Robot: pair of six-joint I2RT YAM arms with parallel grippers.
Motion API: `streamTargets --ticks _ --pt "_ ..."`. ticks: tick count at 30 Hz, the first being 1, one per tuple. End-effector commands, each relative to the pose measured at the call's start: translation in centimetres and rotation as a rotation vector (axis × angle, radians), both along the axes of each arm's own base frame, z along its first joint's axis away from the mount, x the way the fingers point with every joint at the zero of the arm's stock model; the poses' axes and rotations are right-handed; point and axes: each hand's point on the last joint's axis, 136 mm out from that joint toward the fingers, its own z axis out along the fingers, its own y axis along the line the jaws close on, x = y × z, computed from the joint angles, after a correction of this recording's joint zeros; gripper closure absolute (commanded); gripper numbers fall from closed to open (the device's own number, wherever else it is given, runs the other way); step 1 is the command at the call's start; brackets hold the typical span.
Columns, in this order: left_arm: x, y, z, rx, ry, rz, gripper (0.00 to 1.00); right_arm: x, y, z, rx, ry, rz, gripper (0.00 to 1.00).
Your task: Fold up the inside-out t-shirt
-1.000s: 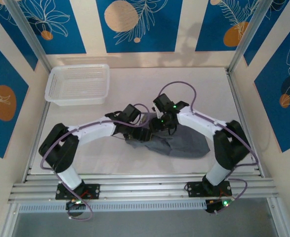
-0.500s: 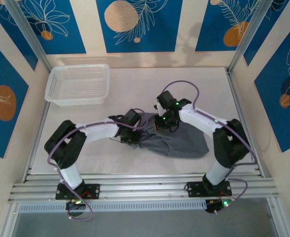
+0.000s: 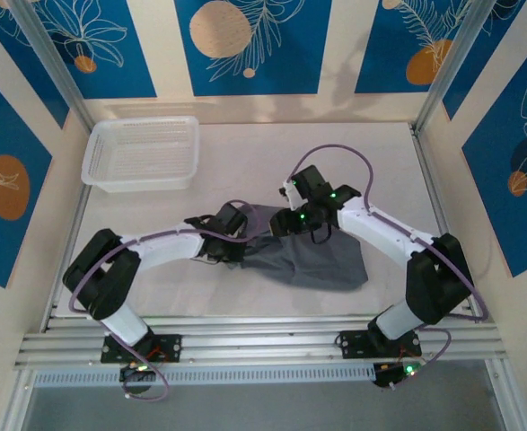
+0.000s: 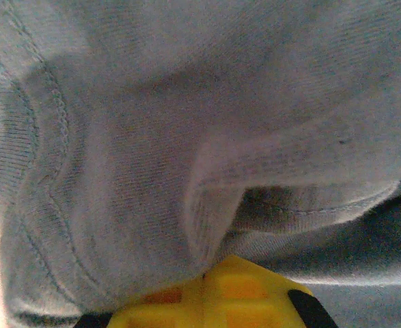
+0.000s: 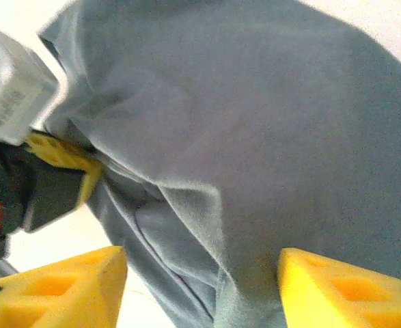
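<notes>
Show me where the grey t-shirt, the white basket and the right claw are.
grey t-shirt (image 3: 321,260), top view, middle of the flat cloth.
white basket (image 3: 139,184), top view, its near wall.
right claw (image 5: 203,273), right wrist view, midway between the yellow fingertips.

Left tool (image 4: 203,301) seemingly pinched closed, wrist low; right tool (image 5: 200,283) close by, spread apart.

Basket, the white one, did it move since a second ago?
No. The white basket sits in the same far-left corner of the table, against the back wall.
</notes>
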Motion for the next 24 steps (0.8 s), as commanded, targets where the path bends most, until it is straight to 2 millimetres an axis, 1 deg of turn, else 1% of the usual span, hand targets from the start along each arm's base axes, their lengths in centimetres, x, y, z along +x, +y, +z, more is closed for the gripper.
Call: streamTargets --ticks 1,3,6,7,8,9,10,11,12,13,15,16,17,18,20,22,24 --pt "0.0 0.9 0.7 0.02 -0.011 -0.011 1.0 0.3 -1.0 -3.1 -0.205 -0.067 0.026 0.36" --pt "0.2 0.7 1.1 0.01 -0.017 -0.007 1.0 1.0 -1.7 -4.3 -0.321 -0.118 0.004 0.34" --pt "0.4 0.6 1.3 0.011 -0.023 -0.004 1.0 3.1 -3.4 -4.7 -0.479 -0.201 -0.081 0.36" --pt "0.4 0.8 1.2 0.02 -0.022 0.0 1.0 3.6 -3.6 -4.7 -0.497 -0.215 -0.093 0.4" --pt "0.4 1.1 1.0 0.031 -0.021 0.004 1.0 4.1 -3.4 -4.5 -0.495 -0.223 -0.098 0.49" --pt "0.4 1.4 0.8 0.041 -0.018 0.011 1.0 4.2 -3.2 -4.3 -0.482 -0.224 -0.096 0.62" --pt "0.4 1.9 0.5 0.053 -0.012 0.024 1.0 4.1 -2.4 -4.0 -0.447 -0.218 -0.074 0.8" --pt "0.4 2.4 0.2 0.065 -0.012 0.037 1.0 3.7 -1.6 -3.5 -0.393 -0.197 -0.044 0.93" --pt "0.6 3.1 -0.3 0.074 -0.008 0.054 1.0 3.1 -0.7 -2.8 -0.335 -0.175 -0.018 0.98" --pt "0.7 3.9 -0.8 0.083 -0.002 0.073 1.0 2.1 0.6 -1.9 -0.242 -0.135 0.026 1.0" --pt "1.3 5.0 -1.9 0.085 0.0 0.102 0.99 0.0 2.8 0.8 -0.018 -0.054 0.09 1.0" --pt "1.6 5.4 -2.2 0.082 -0.006 0.112 0.97 -1.1 3.6 2.5 0.126 0.0 0.117 1.0" --pt "1.9 5.4 -2.2 0.073 -0.015 0.111 0.94 -1.8 4.0 4.2 0.259 0.054 0.126 1.0" --pt "2.1 5.2 -1.9 0.06 -0.03 0.102 0.88 -2.0 4.0 5.5 0.352 0.09 0.12 1.0" --pt "2.8 4.6 0.2 0.008 -0.093 0.084 0.69 -2.2 3.7 7.6 0.503 0.147 0.119 1.0" --pt "3.3 4.3 3.0 -0.037 -0.177 0.067 0.54 -2.0 3.4 8.4 0.562 0.159 0.109 1.0" --pt "3.5 4.2 6.3 -0.084 -0.276 0.037 0.46 -1.8 3.4 8.4 0.589 0.17 0.103 1.0"
